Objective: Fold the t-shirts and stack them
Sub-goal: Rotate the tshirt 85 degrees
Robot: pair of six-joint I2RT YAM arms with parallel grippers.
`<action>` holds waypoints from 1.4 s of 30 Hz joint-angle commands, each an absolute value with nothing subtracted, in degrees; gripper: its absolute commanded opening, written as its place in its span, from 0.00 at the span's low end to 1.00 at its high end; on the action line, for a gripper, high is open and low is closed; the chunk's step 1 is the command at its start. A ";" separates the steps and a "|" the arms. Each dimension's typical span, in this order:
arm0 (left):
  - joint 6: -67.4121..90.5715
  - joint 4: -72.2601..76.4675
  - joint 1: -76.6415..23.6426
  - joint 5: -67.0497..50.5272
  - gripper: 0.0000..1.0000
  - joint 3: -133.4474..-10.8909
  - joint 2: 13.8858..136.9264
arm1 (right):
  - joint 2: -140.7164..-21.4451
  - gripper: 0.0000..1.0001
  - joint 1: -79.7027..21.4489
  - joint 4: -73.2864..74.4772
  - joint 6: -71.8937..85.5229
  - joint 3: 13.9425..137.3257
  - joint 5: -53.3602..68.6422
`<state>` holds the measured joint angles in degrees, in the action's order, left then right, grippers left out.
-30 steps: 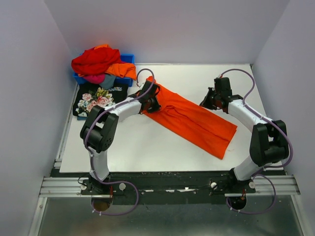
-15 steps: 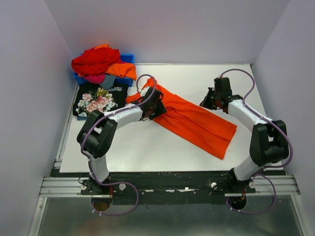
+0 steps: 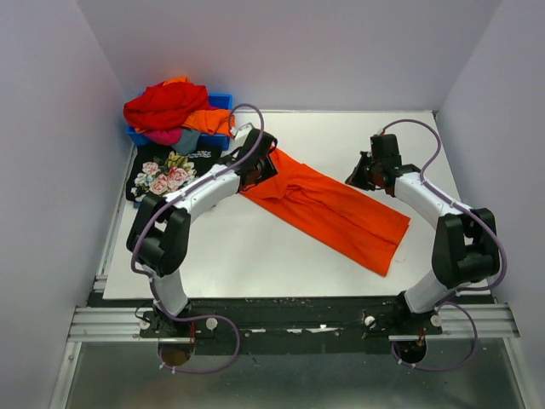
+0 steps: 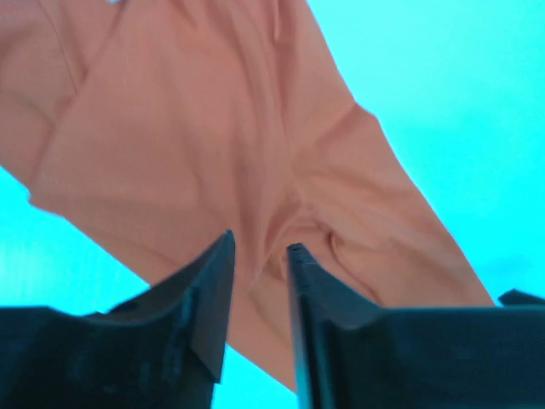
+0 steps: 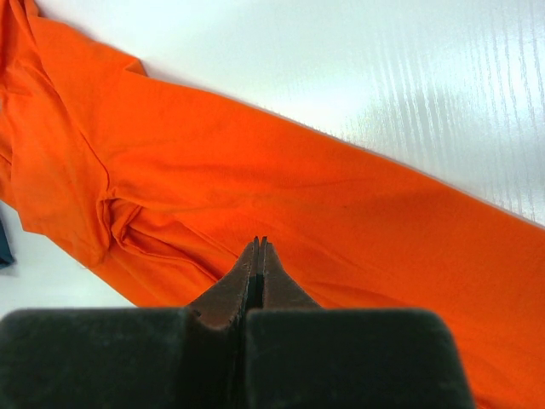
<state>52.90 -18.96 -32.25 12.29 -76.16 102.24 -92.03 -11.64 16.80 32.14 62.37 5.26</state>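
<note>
Now my left gripper [image 4: 261, 247] hangs part-open over the orange t-shirt [image 4: 213, 128], apparently not touching it. My right gripper [image 5: 258, 244] is pinched shut, empty. Limp, light cloth: I'd pinch an edge.

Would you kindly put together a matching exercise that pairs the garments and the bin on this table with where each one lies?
1. plain bright orange cloth t-shirt
2. black cloth t-shirt with pink rose print
3. red cloth t-shirt
4. blue plastic bin

a. lying topmost in the bin
b. at the far left corner of the white table
c. stretched slantwise across the table's middle
d. flat on the table, just in front of the bin

Pairs: 1-c, 2-d, 3-a, 4-b
</note>
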 commanded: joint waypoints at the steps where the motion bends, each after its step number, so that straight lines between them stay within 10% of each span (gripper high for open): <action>1: 49.13 -20.92 -28.93 14.07 0.31 -82.25 106.24 | -91.32 0.01 -11.87 17.49 32.70 61.44 5.36; 5: 48.34 -20.75 -26.11 13.72 0.00 -89.37 112.84 | -91.14 0.01 -11.87 17.40 32.70 61.35 5.19; 27: 53.44 -27.84 -19.07 4.92 0.00 -120.12 145.71 | -91.93 0.01 -11.95 17.93 33.48 60.65 4.66; 42: 50.45 -25.58 -19.33 0.53 0.00 -127.27 150.73 | -91.31 0.01 -12.92 37.78 39.01 57.91 -20.47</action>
